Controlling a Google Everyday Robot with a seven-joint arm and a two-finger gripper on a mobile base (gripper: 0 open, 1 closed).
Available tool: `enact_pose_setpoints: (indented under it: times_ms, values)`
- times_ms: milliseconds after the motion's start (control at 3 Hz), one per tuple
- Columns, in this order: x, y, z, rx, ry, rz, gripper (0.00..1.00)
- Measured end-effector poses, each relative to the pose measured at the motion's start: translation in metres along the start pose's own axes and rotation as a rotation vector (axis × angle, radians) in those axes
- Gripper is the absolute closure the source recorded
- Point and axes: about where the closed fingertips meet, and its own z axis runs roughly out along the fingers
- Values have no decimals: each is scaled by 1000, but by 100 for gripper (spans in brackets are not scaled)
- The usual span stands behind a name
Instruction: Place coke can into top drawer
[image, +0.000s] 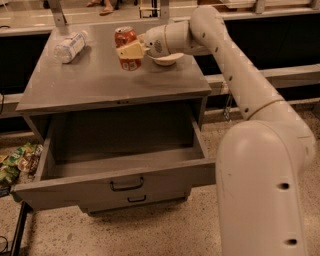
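A white robot arm's two-finger gripper (129, 51) clamps a small red aluminium coke can (125, 36) above the grey cabinet top (100, 82), well behind its front edge. Below, the wide grey metal top drawer (100, 181) stands pulled open. A clear plastic bottle (70, 46) lies to the left on the cabinet top, and a white bowl (167, 60) sits to the right.

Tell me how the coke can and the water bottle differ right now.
The coke can is red and opaque; the water bottle is clear and crinkled. The coke can stands roughly upright, clamped in the gripper over the middle of the cabinet top; the water bottle lies on its side, untouched, at the back left corner. Both are drink containers outside the open top drawer.
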Motion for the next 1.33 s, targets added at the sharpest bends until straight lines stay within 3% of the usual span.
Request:
enact_pose_setpoints:
  times_ms: [333,1333]
  values:
    - [6,35,-28,-13,36,63,100]
    - [28,156,-82,43,36,106,100]
